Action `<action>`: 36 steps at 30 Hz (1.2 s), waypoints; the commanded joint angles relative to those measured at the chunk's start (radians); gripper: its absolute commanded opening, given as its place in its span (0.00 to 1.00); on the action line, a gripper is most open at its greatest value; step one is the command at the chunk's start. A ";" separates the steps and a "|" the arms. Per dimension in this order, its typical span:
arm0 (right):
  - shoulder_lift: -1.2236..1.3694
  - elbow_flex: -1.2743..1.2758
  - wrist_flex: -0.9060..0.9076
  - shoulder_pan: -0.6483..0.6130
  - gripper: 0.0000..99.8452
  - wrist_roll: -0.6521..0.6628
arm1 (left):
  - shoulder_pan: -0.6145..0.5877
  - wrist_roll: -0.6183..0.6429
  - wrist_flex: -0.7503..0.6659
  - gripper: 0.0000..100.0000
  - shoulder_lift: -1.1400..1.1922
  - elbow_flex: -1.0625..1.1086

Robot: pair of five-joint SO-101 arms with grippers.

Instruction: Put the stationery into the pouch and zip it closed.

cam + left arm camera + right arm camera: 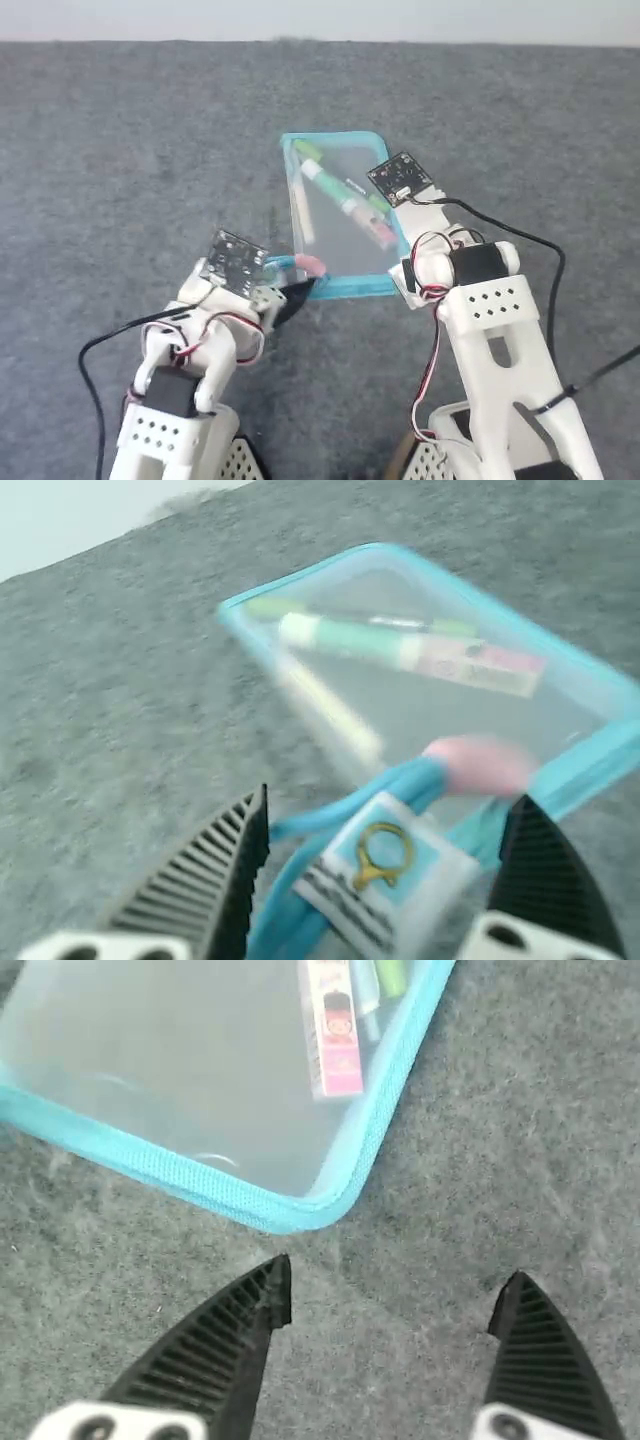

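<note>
Pouch [345,288] sits mid-mat [120,150] with the pens [345,190] inside. The left gripper [392,800] is spread wide, with the blue strap [330,820] and tag [385,865] between its jaws, not pinched. The right gripper [398,1270] is spread too, over the mat just off the pouch's other near corner.

Table [130,150]: mottled grey throughout. Pouch [335,138]: clear, with turquoise edging. Inside it, a marker [420,650] banded white and green, a pink-and-white box, and a stick [301,210] in pale cream. Strap [330,820]: turquoise, with a pink tab [480,762]. Tag [400,880]: light blue and white with black stripes and a gold ring [380,852]. Fingers [220,1350] of both arms: black, ribbed. Arms [500,310]: white.
</note>
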 commanded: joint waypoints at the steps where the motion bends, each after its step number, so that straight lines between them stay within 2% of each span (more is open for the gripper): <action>1: -0.071 -0.015 0.007 -0.085 0.31 -0.008 | 0.184 -0.020 -0.031 0.35 -0.014 0.030; 5: -0.199 0.008 0.010 -0.134 0.32 0.000 | 0.097 -0.017 -0.029 0.35 -0.011 0.002; 10: -0.265 0.120 -0.039 -0.271 0.31 0.028 | 0.075 -0.020 -0.025 0.35 -0.018 -0.004; 13: -0.266 0.172 -0.077 -0.289 0.31 0.028 | -0.049 -0.014 -0.029 0.35 -0.018 -0.031; 16: -0.275 0.199 -0.090 -0.242 0.31 -0.011 | -0.126 0.000 -0.031 0.35 -0.018 -0.038; 18: -0.275 0.199 -0.090 -0.196 0.26 -0.021 | -0.155 0.028 -0.038 0.32 -0.018 -0.050; 22: -0.291 0.198 -0.091 -0.137 0.07 -0.029 | -0.232 0.041 -0.040 0.14 -0.018 -0.091; 24: -0.325 0.199 -0.091 -0.105 0.00 -0.023 | -0.265 0.041 -0.043 0.06 -0.018 -0.107; 26: -0.375 0.204 -0.090 -0.061 0.04 -0.029 | -0.278 0.041 -0.043 0.01 -0.018 -0.117; 32: -0.568 0.250 -0.081 0.087 0.06 -0.029 | -0.273 0.041 -0.044 0.02 -0.020 -0.137; 36: -0.714 0.370 -0.081 0.131 0.06 -0.028 | -0.272 0.043 -0.041 0.02 -0.020 -0.197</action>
